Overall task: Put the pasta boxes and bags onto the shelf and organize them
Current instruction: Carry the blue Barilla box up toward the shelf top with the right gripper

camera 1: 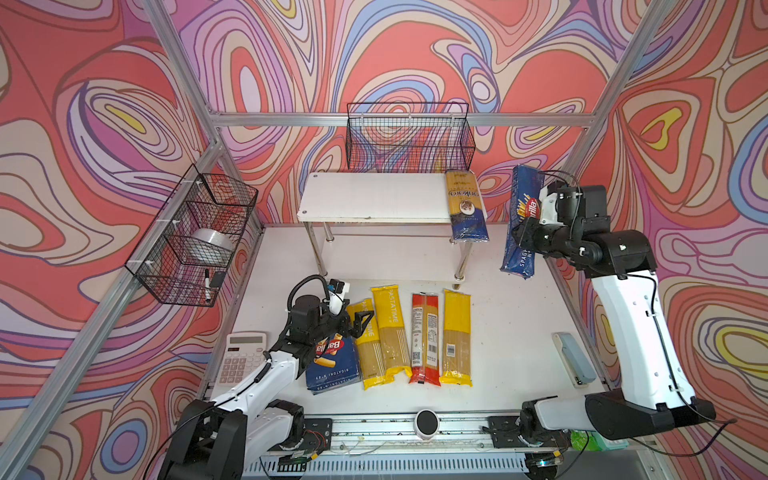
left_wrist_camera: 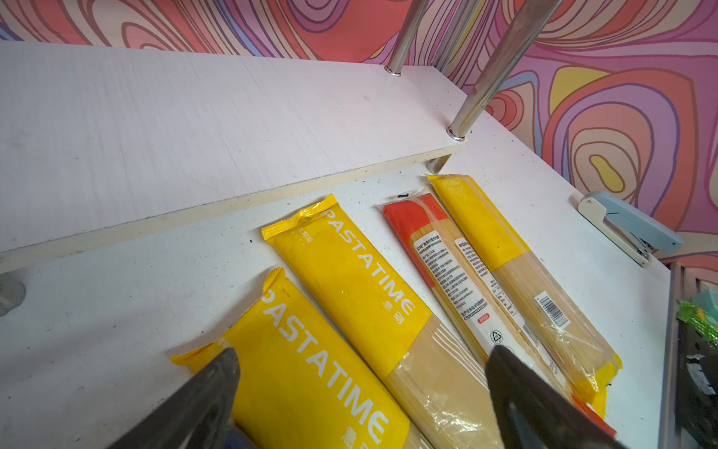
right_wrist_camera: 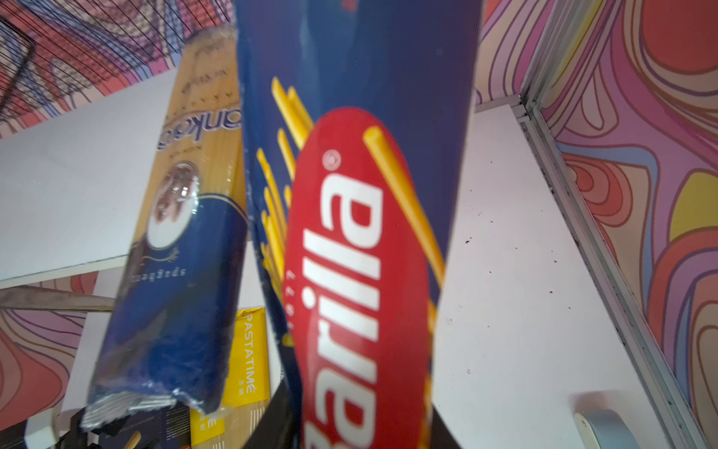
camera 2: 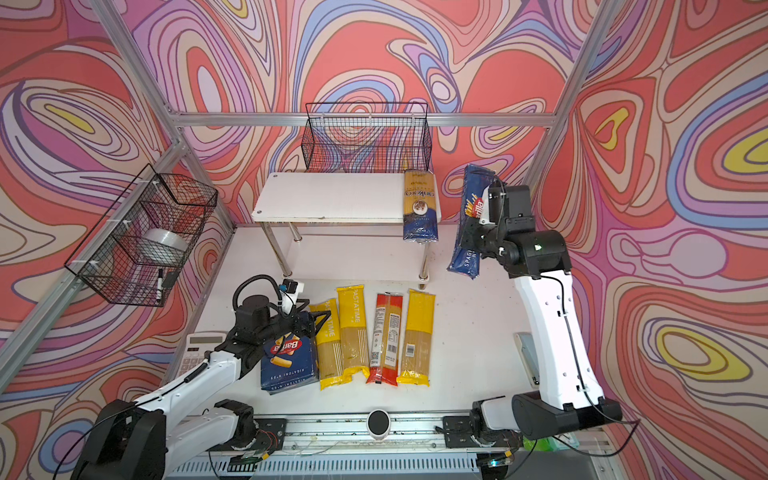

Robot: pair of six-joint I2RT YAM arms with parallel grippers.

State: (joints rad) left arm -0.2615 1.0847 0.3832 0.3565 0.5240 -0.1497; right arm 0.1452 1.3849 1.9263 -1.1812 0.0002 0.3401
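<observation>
The right tool (camera 1: 524, 227) gripped the blue spaghetti box (camera 1: 524, 187), its red "Barilla" oval showing, in the air right of the shelf (camera 1: 374, 195). The left tool (camera 1: 353, 326) stood wide above a "PASTATIME" yellow bag (camera 1: 368, 349) beside the "Barilla" rigatoni box (camera 1: 332, 368). A gold-and-navy bag (camera 1: 465, 203) reading "ankara" lay on the shelf's top board. The worktop (camera 1: 507, 332) was white and speckled, the walls (camera 1: 124, 124) swirl-patterned.

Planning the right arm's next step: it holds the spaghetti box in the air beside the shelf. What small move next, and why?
Probably shift the spaghetti box sideways toward the shelf, over the bare part of its top board. The right gripper is shut on it beside the shelf, and the gold-and-navy bag fills the board's end nearest it.
</observation>
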